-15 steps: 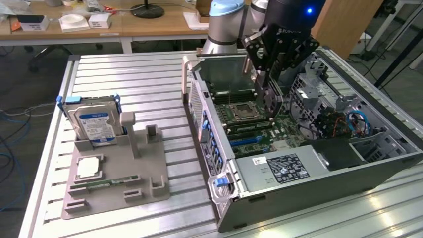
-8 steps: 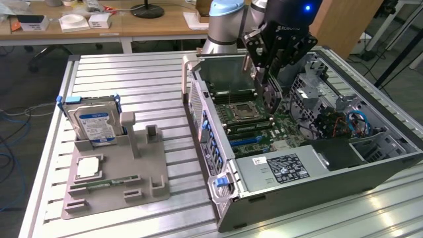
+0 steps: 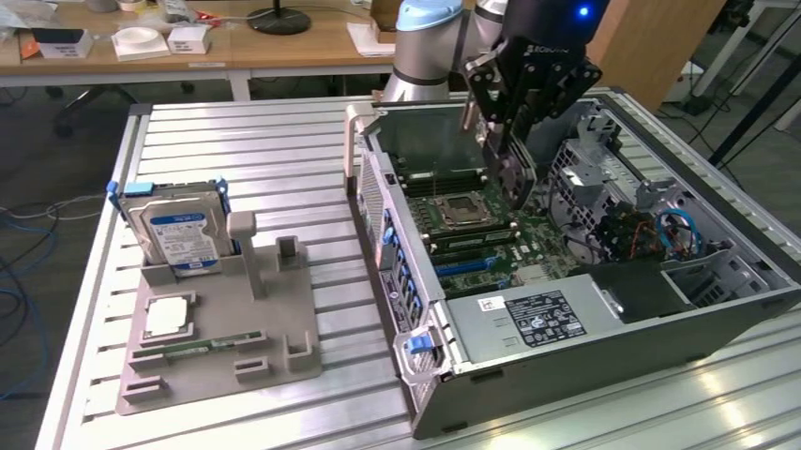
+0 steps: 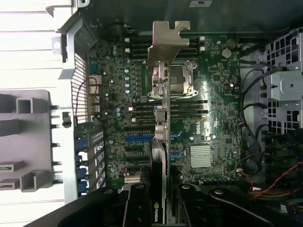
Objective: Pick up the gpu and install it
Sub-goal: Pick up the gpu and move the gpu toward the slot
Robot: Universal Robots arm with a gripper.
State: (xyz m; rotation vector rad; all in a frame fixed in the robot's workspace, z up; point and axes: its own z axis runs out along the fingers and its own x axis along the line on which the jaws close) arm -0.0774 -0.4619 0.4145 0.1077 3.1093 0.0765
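Thirteen kinds of thing, one of each, counted around the computer case.

One open computer case (image 3: 564, 384) lies on one slatted metal worktop (image 3: 250, 150). Inside the case: one motherboard (image 4: 222, 118), one processor socket (image 3: 466, 208), one finned silver heat sink (image 4: 201, 156) and one power supply box (image 3: 538, 319) with two labels. Above the case: one robot arm (image 3: 426, 47), one pincer (image 3: 507, 141) and one graphics card (image 4: 161, 118). Beside the case, on the exterior view's left: one grey rack (image 3: 225, 328), carrying one hard drive (image 3: 182, 230), one square processor chip (image 3: 169, 317) and one narrow green memory stick (image 3: 188, 345).
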